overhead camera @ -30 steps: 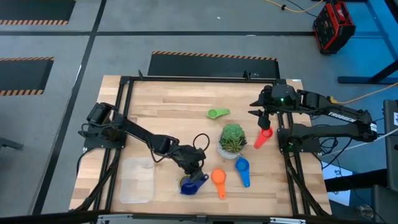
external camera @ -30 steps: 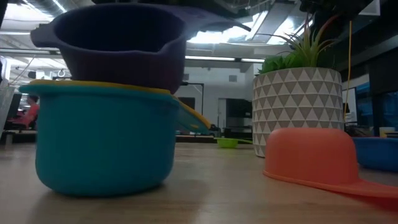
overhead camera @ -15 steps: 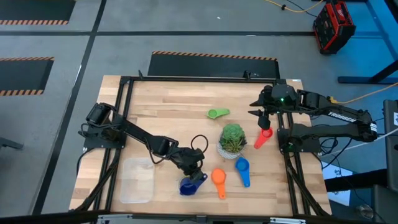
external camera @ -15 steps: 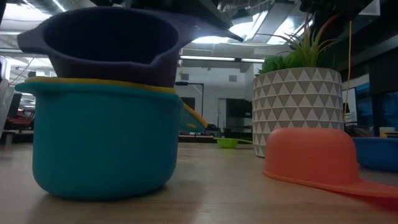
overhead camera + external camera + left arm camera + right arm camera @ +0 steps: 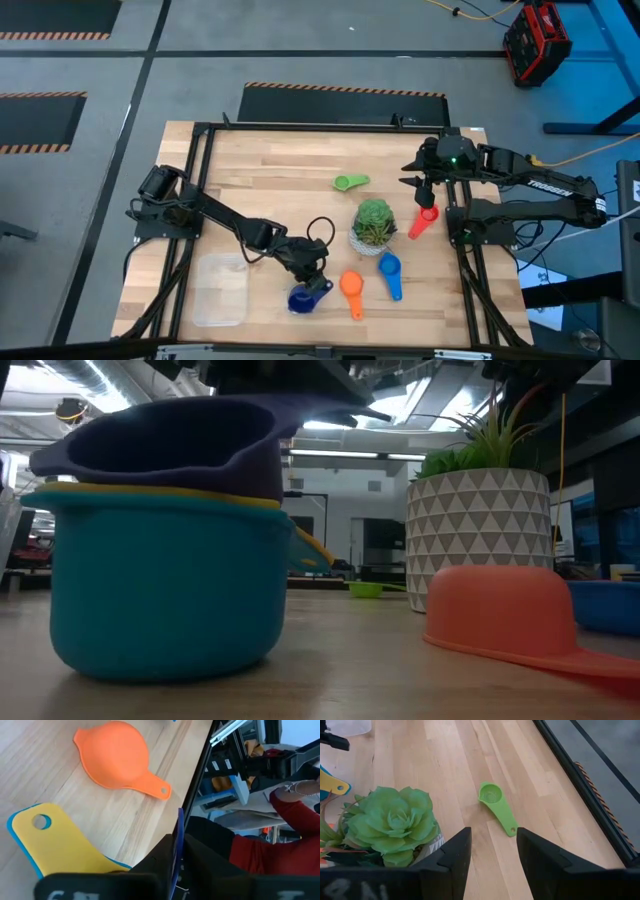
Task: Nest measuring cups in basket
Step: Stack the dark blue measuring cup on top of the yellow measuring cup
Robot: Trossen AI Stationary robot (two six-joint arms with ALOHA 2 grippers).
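Purple cup (image 5: 170, 445) tilted atop teal cup (image 5: 165, 585), apparently pinched by left claw (image 5: 315, 272); orange cup (image 5: 350, 284) just beside. Right claw (image 5: 424, 188) partly open, above red cup (image 5: 425, 217).

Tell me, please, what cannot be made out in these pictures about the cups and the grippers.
- Left gripper, high view: its fingers hidden by its own body above the dark blue cup.
- Yellow cup, low view: only its rim shows between the dark blue and teal cup.
- Red cup, high view: partly covered by the right gripper.
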